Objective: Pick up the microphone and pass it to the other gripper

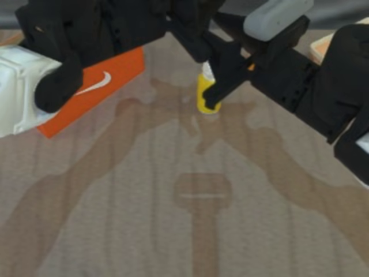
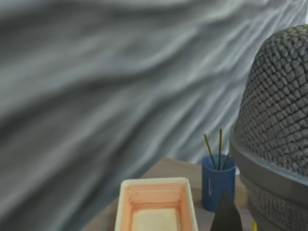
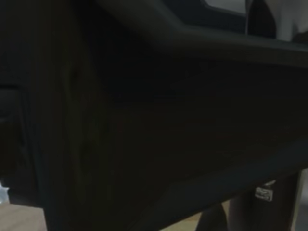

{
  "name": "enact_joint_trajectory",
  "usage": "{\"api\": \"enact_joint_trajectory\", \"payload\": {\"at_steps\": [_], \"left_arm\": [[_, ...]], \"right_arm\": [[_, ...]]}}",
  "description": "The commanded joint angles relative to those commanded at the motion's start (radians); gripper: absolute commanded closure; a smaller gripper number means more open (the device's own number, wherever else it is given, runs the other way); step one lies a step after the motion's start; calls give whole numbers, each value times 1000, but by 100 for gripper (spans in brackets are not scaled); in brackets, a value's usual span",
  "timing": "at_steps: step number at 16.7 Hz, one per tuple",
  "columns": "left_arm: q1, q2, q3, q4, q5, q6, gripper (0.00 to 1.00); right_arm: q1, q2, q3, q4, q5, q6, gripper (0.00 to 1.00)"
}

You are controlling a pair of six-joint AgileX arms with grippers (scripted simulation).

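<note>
Currently both arms meet above the yellow bottle (image 1: 205,92), evidently positioned for the handover. Left wrist view shows the microphone (image 2: 276,139) head on the right side of the frame, right at the left gripper (image 1: 199,49), suggesting it is clamped there, though the fingers' spacing cannot be told. Right gripper (image 1: 222,81) reaches in over the bottle; its fingers' state cannot be told. Right wrist view is dark.

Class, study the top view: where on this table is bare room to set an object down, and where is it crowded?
Free: the table's whole lower half in the top view, below the orange box and yellow bottle, left edge to right. Crowded: the far strip, where the left hand and right hand meet above the bottle, box alongside.
</note>
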Motion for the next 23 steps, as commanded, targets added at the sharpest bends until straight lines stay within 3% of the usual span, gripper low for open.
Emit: {"api": "enact_joint_trajectory", "payload": {"at_steps": [4, 5, 14, 23], "left_arm": [[0, 0, 0, 0, 0, 0, 100], [0, 0, 0, 0, 0, 0, 100], [2, -7, 6, -2, -5, 5, 100], [159, -82, -65, -7, 131, 3, 100]], "right_arm": [[0, 0, 0, 0, 0, 0, 2], [0, 0, 0, 0, 0, 0, 0], [-5, 5, -10, -1, 5, -5, 0], [-37, -272, -246, -40, -40, -3, 0]]}}
